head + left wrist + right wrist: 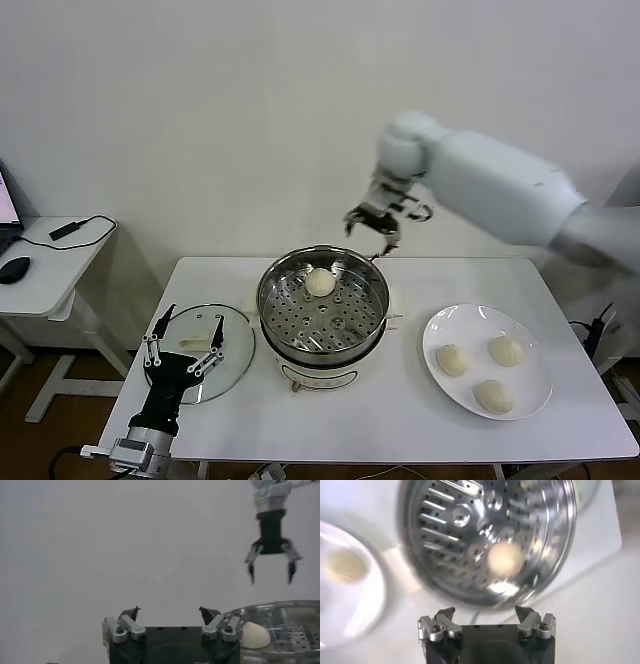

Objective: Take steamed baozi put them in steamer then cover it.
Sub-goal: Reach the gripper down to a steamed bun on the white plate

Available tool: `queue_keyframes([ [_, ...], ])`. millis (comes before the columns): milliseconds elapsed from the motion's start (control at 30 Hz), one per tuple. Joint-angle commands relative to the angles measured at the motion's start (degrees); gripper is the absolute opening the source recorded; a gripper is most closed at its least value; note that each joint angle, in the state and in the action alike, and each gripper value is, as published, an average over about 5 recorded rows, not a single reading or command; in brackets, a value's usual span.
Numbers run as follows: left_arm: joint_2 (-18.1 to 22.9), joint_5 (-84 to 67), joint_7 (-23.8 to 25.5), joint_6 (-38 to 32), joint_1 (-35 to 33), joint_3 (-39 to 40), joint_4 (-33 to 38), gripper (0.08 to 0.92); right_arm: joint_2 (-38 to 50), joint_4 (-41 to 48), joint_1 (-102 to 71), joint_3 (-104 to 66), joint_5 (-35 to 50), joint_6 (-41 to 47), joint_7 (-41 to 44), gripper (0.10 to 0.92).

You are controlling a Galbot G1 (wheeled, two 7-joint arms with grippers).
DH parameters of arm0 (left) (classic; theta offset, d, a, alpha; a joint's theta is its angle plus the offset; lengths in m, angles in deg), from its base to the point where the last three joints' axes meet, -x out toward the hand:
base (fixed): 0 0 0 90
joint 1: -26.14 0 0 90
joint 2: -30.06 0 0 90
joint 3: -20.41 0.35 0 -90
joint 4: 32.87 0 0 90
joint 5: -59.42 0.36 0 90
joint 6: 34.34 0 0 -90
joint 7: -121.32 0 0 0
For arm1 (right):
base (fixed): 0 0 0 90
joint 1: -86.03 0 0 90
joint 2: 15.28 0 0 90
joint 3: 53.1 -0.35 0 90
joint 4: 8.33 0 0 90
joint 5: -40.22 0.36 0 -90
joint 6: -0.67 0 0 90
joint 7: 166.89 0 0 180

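White table (400, 420) holds steamer (322, 345), one baozi (320, 282) inside; right gripper (373, 224) above, jaws wide.

The head camera looks forward and down over the whole white surface (400, 410), from fairly far. The left wrist camera sits low, facing level across to the steamer (280, 630) at lower right. The right wrist camera looks steeply down into the same steamer (490, 540), apparently from close above.

shiny perforated metal steamer (322, 305), glossy white plate (530, 400)
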Motion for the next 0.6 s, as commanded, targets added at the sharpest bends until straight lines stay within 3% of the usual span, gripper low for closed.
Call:
queue_keyframes([
  [33,0.0,0.1,-0.2,0.2,0.1,0.3,0.0,0.823,20.3,-6.1,5.6,17.3,22.1,15.6,-3.2,0.823],
  [267,0.3,0.3,-0.5,0.3,0.3,0.7,-0.4,0.823,26.0,-12.8,-2.6,20.2,20.0,18.4,-8.5,0.823],
  [600,0.2,0.4,-0.7,0.3,0.2,0.3,-0.1,0.823,25.9,-12.7,-13.0,15.9,14.9,19.2,-15.2,0.823],
])
